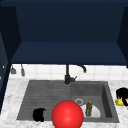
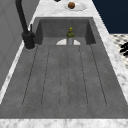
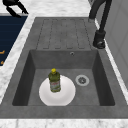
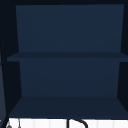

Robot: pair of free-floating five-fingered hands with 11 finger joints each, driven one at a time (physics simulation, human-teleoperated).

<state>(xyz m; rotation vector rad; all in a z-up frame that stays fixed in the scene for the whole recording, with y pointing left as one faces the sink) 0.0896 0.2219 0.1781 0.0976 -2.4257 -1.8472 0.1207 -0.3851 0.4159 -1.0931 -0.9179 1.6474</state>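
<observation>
My left hand (image 1: 38, 114) hovers at the front edge of the drainboard (image 1: 45, 96), holding nothing. The same hand floats just off the counter's front edge in the left side view (image 2: 124, 48) and at the far end in the right side view (image 3: 13, 7), fingers spread. My right hand (image 1: 122, 93) is raised over the counter right of the sink, gripping a yellow object (image 1: 124, 102) with a green end. A green bottle (image 3: 54, 80) with a yellow cap stands upright on a white plate (image 3: 66, 96) in the basin.
A red ball (image 1: 67, 115) shows low in the front view, close to the camera. The black faucet (image 1: 67, 75) rises behind the sink. A small dish with a brown item (image 2: 71, 5) lies on the counter beyond the basin. An open dark blue cabinet (image 4: 67, 82) hangs overhead.
</observation>
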